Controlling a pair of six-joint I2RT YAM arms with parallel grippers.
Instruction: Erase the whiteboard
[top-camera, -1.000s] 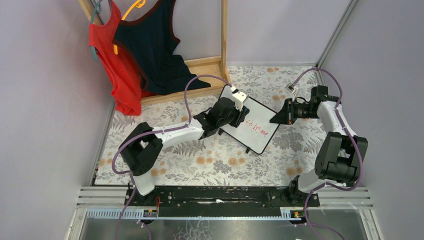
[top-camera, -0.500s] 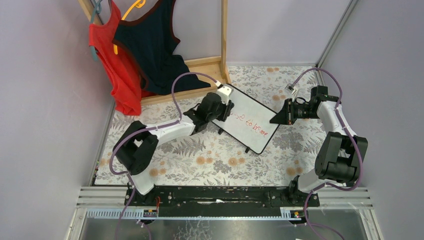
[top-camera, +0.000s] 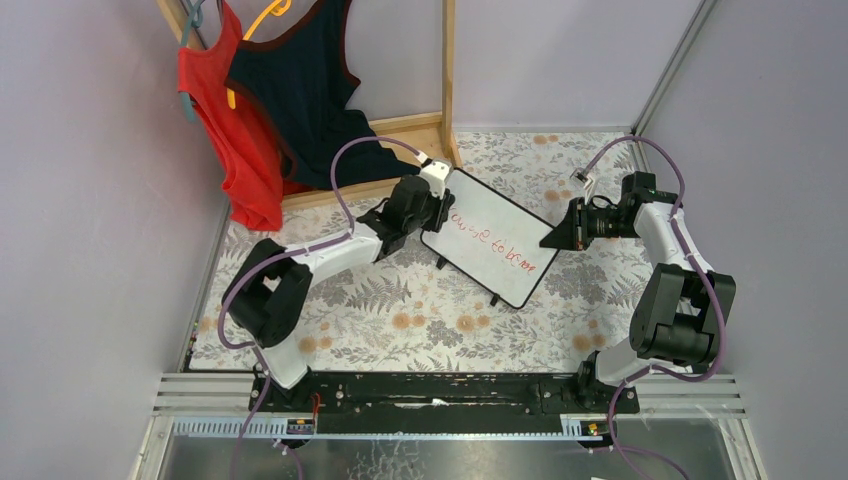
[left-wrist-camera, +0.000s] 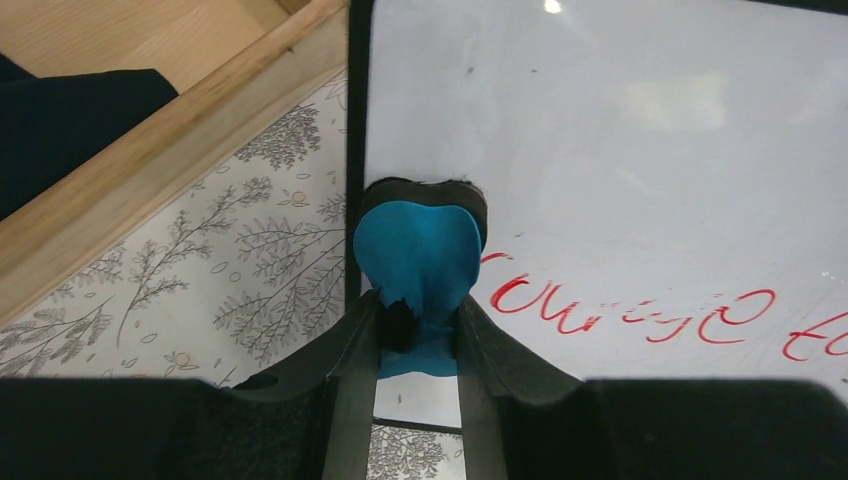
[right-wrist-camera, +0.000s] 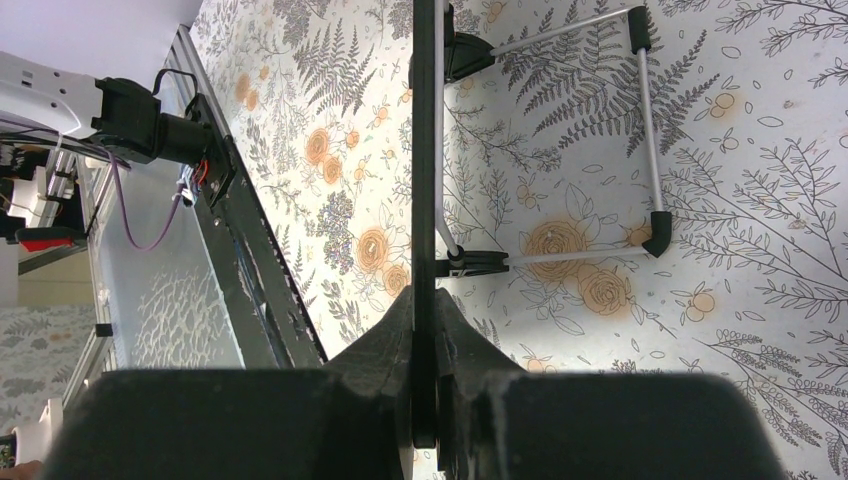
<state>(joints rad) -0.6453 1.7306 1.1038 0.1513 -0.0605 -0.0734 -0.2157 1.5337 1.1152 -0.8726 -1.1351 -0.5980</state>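
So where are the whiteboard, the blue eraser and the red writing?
whiteboard (top-camera: 495, 207): top external view, bare white surface.
blue eraser (left-wrist-camera: 418, 250): left wrist view, its blue face.
red writing (left-wrist-camera: 640, 312): left wrist view, middle of the line.

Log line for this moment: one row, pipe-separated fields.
left gripper: shut on eraser, at whiteboard edge | right gripper: shut on whiteboard rim | red writing: present | task: unfinished
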